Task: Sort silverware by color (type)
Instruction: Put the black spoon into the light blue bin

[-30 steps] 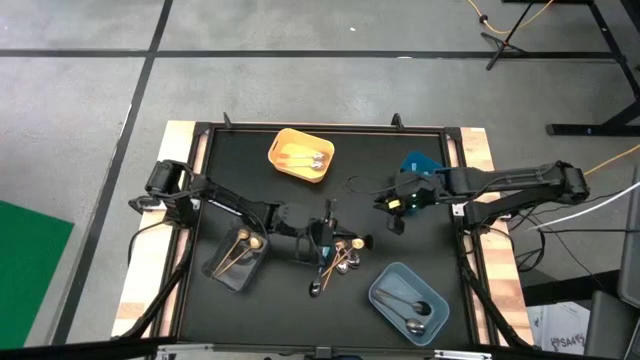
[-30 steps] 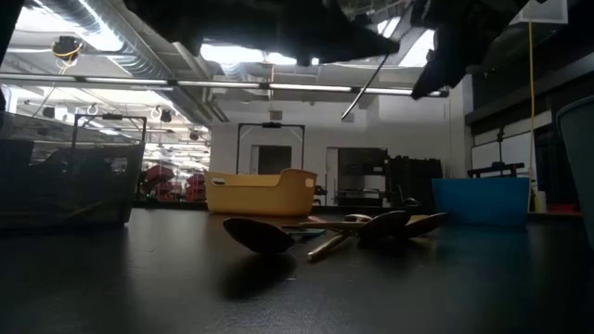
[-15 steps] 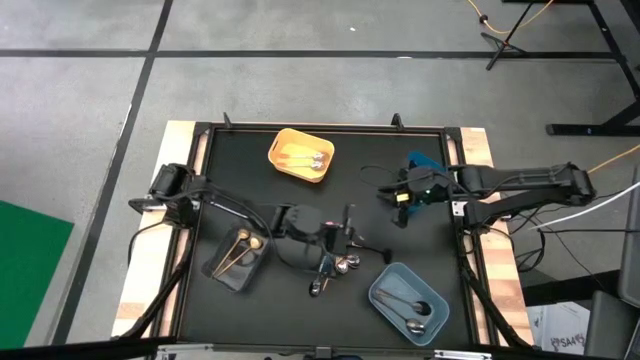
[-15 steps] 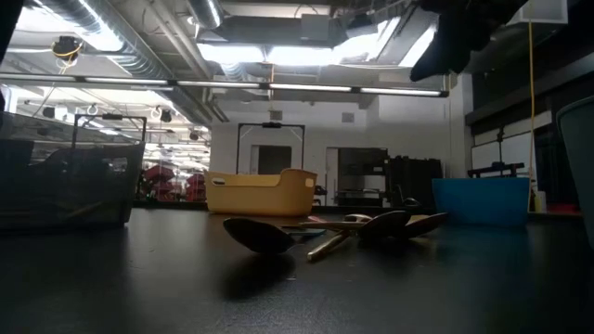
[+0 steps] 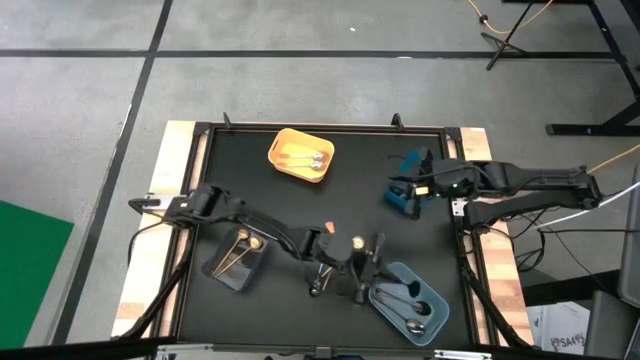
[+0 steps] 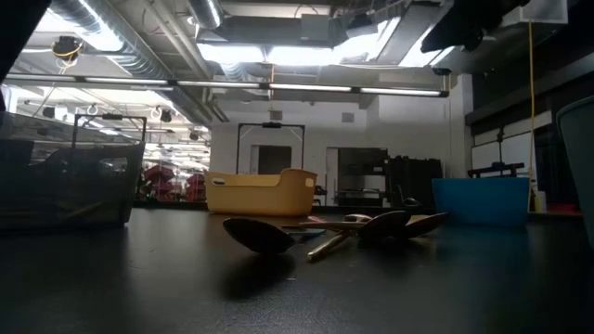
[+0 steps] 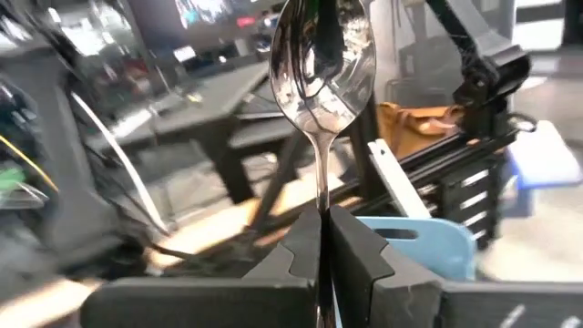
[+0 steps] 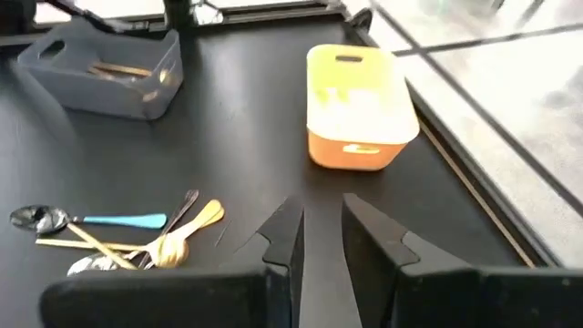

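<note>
Left tool [image 7: 319, 241] clamped on a silver spoon [image 7: 321, 64], bowl up, hanging at the 9 o'clock edge of the grey-blue bin [image 5: 393, 277], which holds other silver pieces. Right tool [image 8: 319, 232] slightly apart, holding nothing, over the blue bin [image 5: 404, 193] at bench [image 5: 240, 160] 3 o'clock. Loose silverware [image 8: 118, 235] lies mid-bench; count unclear, maybe five or six.

Open mat [image 5: 240, 180] lying between yellow bin [image 5: 300, 154] and spoon pile [image 5: 328, 268]. Left arm [image 5: 260, 222] stretching across the front, crowding the pile. Clear bin [image 5: 237, 257], grey-blue bin [image 5: 408, 303], blue bin [image 5: 408, 180] occupying the sides.
</note>
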Motion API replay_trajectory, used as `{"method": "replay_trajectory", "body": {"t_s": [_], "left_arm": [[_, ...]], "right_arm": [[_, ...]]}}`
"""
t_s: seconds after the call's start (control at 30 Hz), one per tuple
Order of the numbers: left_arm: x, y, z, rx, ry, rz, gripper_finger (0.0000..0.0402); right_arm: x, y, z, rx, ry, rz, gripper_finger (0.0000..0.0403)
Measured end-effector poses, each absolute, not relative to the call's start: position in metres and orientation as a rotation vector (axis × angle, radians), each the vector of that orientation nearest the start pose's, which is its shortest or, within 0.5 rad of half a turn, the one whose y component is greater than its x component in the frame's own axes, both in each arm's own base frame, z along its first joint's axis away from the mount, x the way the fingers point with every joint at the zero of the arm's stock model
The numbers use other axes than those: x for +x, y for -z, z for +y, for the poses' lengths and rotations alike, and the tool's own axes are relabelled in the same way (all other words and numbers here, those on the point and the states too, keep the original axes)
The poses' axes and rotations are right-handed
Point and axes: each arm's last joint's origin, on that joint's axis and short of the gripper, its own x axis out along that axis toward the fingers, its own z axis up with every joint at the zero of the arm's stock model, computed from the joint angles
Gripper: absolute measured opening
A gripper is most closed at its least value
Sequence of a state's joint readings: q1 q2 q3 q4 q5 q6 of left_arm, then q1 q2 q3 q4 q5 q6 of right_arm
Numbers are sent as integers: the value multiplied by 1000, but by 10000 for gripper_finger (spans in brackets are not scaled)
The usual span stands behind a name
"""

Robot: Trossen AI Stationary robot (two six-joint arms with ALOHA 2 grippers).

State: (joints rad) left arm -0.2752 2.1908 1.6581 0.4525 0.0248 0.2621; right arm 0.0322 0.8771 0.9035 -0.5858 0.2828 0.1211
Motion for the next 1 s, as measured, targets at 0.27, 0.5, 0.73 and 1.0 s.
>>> {"method": "replay_trajectory", "body": {"t_s": [0.27,0.5,0.73,1.0], "left_arm": [[516,-214,-127,5,395,98,8],[518,-213,-119,-49,398,119,8],[517,-207,-128,-44,463,127,8],[519,-204,-125,-77,474,129,8]], "right_arm": [[162,-331,-3,36,288,476,67],[161,-332,-3,38,288,474,67],[160,-331,-3,38,288,480,67],[160,-331,-3,39,288,487,67]]}}
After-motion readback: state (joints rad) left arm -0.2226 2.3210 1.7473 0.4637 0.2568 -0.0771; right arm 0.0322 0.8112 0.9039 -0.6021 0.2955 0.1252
